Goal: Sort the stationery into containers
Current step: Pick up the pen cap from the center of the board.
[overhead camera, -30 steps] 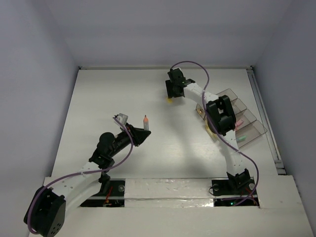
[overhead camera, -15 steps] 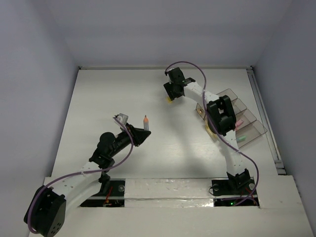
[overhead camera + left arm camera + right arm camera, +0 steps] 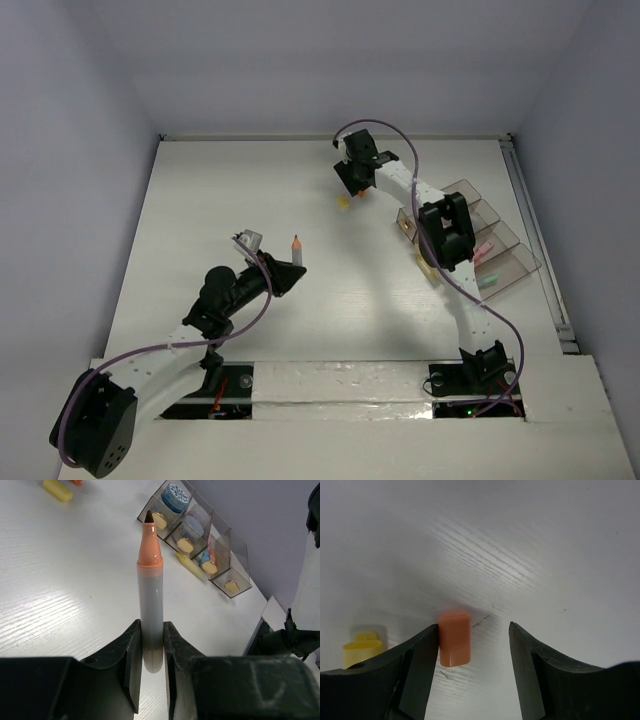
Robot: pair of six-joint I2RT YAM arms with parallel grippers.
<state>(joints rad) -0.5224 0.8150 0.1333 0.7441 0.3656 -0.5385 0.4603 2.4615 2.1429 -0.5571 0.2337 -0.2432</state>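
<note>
My left gripper (image 3: pixel 286 273) (image 3: pixel 151 645) is shut on an orange-tipped pen (image 3: pixel 296 248) (image 3: pixel 151 592) with a pale grey barrel, held above the table left of centre. My right gripper (image 3: pixel 349 188) (image 3: pixel 474 630) is open at the far middle of the table. A small orange pen cap lies between its jaws, against the left one. A yellow pen cap lies just left of it. The smoky clear organiser tray (image 3: pixel 492 240) (image 3: pixel 235 555) stands at the right, with round tubs in its compartments.
A yellow pen (image 3: pixel 192 567) lies on the table in front of the tray. Pink (image 3: pixel 486 250) and green (image 3: pixel 490 280) pens lie at the tray's near side, partly behind my right arm. A rail (image 3: pixel 535 230) runs along the table's right edge.
My right gripper has shifted a little toward the far edge, uncovering the orange pen cap in the top view. My left arm and its pen have hardly moved.
</note>
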